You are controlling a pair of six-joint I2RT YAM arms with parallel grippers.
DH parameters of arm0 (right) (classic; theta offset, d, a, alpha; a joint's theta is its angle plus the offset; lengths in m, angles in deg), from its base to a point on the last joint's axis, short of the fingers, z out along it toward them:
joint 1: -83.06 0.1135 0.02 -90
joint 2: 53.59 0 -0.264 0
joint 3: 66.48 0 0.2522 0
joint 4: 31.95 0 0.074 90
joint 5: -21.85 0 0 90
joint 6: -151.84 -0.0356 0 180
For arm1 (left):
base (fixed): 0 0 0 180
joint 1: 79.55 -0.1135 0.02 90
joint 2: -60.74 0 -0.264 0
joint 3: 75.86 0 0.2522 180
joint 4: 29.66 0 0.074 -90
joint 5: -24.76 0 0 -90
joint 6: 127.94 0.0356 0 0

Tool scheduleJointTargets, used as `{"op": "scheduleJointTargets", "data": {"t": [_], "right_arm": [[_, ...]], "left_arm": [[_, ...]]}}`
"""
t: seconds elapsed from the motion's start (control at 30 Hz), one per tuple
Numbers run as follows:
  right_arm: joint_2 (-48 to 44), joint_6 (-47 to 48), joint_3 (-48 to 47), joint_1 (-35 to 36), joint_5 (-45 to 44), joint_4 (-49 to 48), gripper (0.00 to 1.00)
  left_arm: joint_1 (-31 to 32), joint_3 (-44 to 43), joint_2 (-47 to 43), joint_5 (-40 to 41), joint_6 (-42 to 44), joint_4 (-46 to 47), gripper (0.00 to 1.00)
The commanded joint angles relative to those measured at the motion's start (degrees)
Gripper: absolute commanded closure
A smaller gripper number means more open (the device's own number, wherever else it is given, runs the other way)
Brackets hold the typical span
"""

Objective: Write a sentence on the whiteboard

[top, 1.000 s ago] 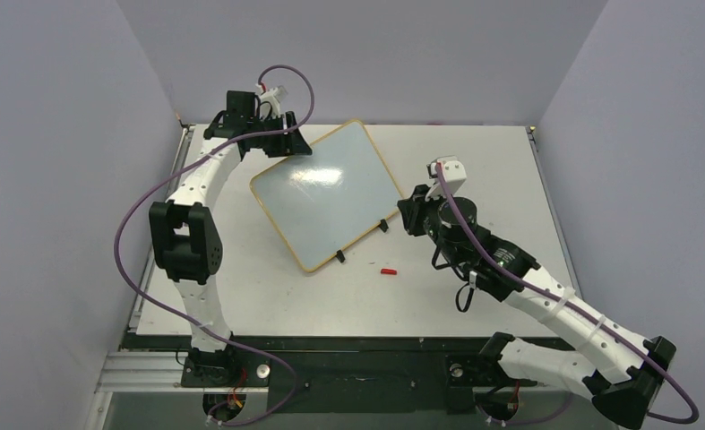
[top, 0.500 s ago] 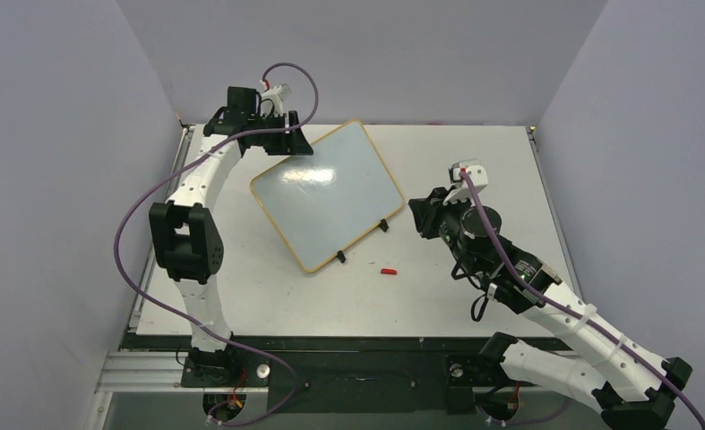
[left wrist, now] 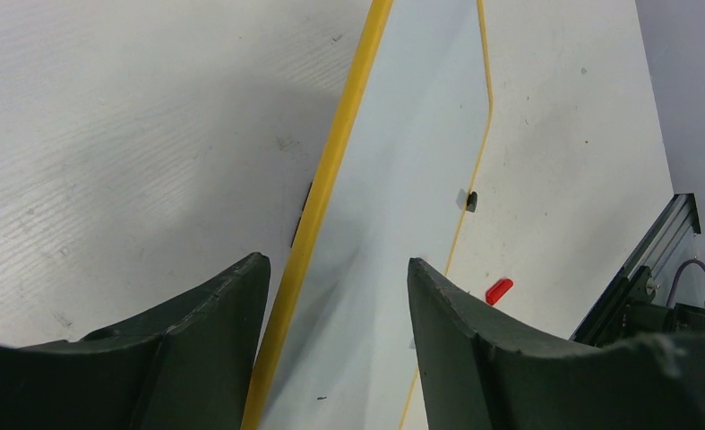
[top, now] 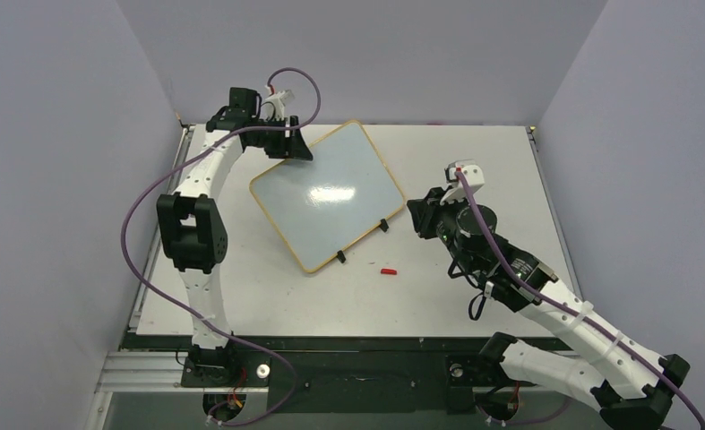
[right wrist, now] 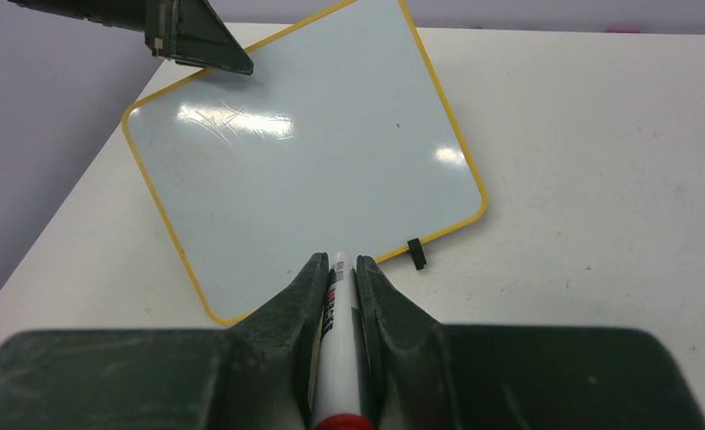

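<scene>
The left gripper [left wrist: 335, 260] stands partly open and holds nothing. Its two fingers straddle one edge of the board [top: 326, 193], and the yellow frame [left wrist: 326, 179] runs out between them; no contact shows. Left of those fingers lies bare table [top: 474, 161]. To their right the board's face stretches to its far edge, where a black clip [left wrist: 471, 201] sits. Beyond that edge a small red cap [left wrist: 499, 290] lies on the table.

The right gripper [right wrist: 339, 262] is closed tight on a white marker [right wrist: 335, 349], tip forward. The board is propped at a slant directly ahead of the tip, turned cornerwise, its near edge just past the fingertips, with a clip just ahead to the right. Bare table spreads to this gripper's right. Far ahead and left, the other gripper sits at the board's far corner.

The board's face is glossy white with patches of glare, inside rounded corners and a thin yellow rim.
</scene>
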Motion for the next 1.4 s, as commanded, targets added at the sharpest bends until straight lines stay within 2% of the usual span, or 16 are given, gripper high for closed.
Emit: {"op": "scheduleJointTargets", "data": {"t": [0.0,0.23,0.63,0.77,0.83,0.9,0.93,1.03,1.17,1.37], "right_arm": [[1.6,0.6,-1.8,0.2,0.1,-0.7,1.0],[2.5,1.0,-2.4,0.2,0.4,-0.7,1.0],[1.8,1.1,-2.7,0.2,-0.1,0.4,1.0],[1.7,1.0,-2.6,0.2,-0.1,0.4,1.0],[1.8,1.0,-2.6,0.2,0.0,0.3,1.0],[2.0,1.1,-2.6,0.2,0.2,0.0,1.0],[2.1,1.2,-2.5,0.2,0.4,0.0,1.0],[2.2,1.4,-2.3,0.2,1.1,-1.1,1.0],[3.2,2.1,-1.7,0.2,4.2,-4.1,1.0],[6.2,3.4,0.7,0.4,12.0,-13.6,1.0]], "left_arm": [[-0.2,-4.4,1.2,-3.7,3.4,-3.3,0.45],[-0.6,-4.6,1.5,-4.0,3.9,-4.3,0.59],[-1.1,-8.4,5.3,-7.6,6.8,-9.6,0.57],[-1.3,-8.5,5.8,-8.0,6.4,-9.3,0.59],[-1.3,-8.6,5.8,-8.0,6.2,-9.2,0.65],[-1.2,-8.5,5.7,-8.0,5.8,-8.8,0.75],[-1.2,-8.5,5.6,-8.2,5.6,-8.7,0.83],[-1.0,-8.3,4.4,-8.1,5.5,-8.3,0.96],[0.4,-7.0,1.6,-6.9,4.0,-7.5,1.0],[2.8,-5.2,-1.4,-4.0,8.0,-7.2,1.0]]}}
